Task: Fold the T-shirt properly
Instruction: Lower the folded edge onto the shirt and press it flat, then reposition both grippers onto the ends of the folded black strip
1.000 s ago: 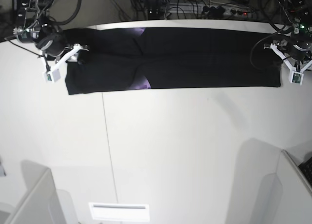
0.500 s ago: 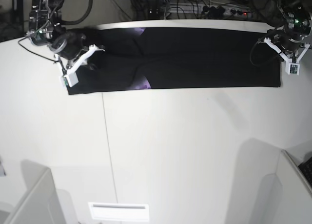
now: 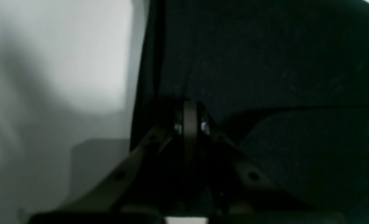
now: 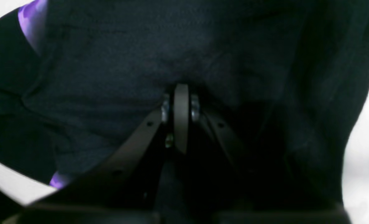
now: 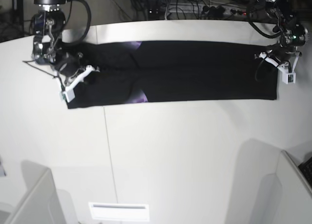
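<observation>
No legible text, label, brand, number or sign appears in any view. The purple print on the T-shirt (image 5: 139, 96) shows only colour patches, with no readable lettering.

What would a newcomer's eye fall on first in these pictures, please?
The long black T-shirt, stretched as a band across the far side of the white table. Next, a gripper at each end: the right gripper shut on the cloth at the base view's left, the left gripper shut on it at the right.
</observation>
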Action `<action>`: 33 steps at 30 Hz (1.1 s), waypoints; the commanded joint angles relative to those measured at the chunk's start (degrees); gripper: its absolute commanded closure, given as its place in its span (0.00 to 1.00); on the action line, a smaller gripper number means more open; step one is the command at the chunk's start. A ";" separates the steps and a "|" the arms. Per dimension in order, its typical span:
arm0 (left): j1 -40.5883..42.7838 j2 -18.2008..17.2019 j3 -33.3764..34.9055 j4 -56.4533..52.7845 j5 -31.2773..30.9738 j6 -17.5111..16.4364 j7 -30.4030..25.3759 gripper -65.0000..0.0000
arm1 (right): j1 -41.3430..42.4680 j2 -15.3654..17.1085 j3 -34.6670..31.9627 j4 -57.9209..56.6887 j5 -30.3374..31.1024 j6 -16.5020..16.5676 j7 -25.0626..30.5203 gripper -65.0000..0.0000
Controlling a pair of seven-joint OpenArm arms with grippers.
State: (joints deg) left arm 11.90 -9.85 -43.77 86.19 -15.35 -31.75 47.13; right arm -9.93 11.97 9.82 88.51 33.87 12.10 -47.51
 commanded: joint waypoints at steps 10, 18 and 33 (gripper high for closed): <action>-5.18 -0.48 -0.58 8.09 0.63 0.32 1.26 1.00 | 7.16 0.74 0.24 3.40 -2.44 -0.80 -4.32 1.00; -2.63 1.01 -3.57 24.80 -0.34 -0.03 8.47 1.00 | 3.65 -1.20 0.42 21.34 1.17 -0.80 -12.41 1.00; -0.52 -1.98 -14.47 6.25 -22.49 -0.03 7.85 0.00 | 2.24 -1.29 0.07 22.13 5.12 -0.80 -12.76 1.00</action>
State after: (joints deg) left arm 11.64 -10.68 -58.02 91.44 -36.80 -31.55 56.36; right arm -8.29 10.20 9.67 109.65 38.17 11.18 -61.34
